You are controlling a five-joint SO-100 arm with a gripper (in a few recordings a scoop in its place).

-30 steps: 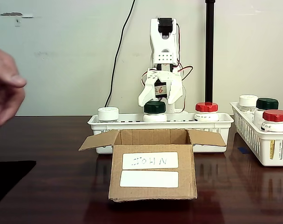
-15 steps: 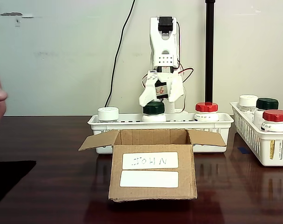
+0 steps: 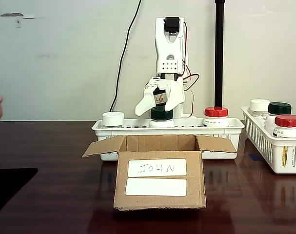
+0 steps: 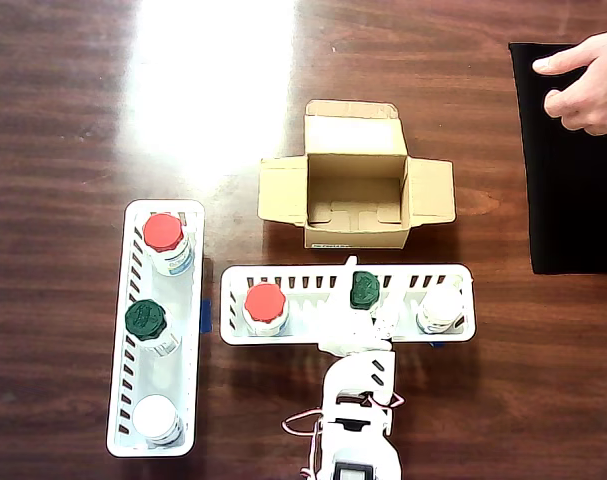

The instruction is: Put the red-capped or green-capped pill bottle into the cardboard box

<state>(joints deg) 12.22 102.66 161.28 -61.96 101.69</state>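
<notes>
Your table [image 3: 50, 161] is dark, glossy red-brown wood with strong glare near the top of the overhead view; a plain pale wall [image 3: 65, 58] stands behind it, with a black cable [image 3: 124, 58] hanging down and a black pole [image 3: 219, 53] right of the arm in the fixed view; a black mat [image 4: 568, 160] lies at the table edge, with a person's hand [image 4: 588, 85] over it. The cardboard box [image 3: 160, 170] sits open in front, flaps spread, inside bare, upper label reading "JOHN". Just behind it is a long white slotted basket [image 4: 313, 282] holding three bottles: a red-capped bottle [image 4: 265, 305], the pill bottle [image 4: 364, 290] with the dark-green cap in the middle, and a white-capped bottle [image 4: 442, 308]. A second basket [image 4: 133, 250] stands close by to the side, holding a red-capped, a green-capped and a white-capped bottle. The white gripper [image 3: 157, 105] hangs right over the pill bottle's cap; jaws look spread, fingers either side above the cap, not clamped on it; you can't confirm contact from either view. The pill bottle stands upright in the basket, not in the box.
</notes>
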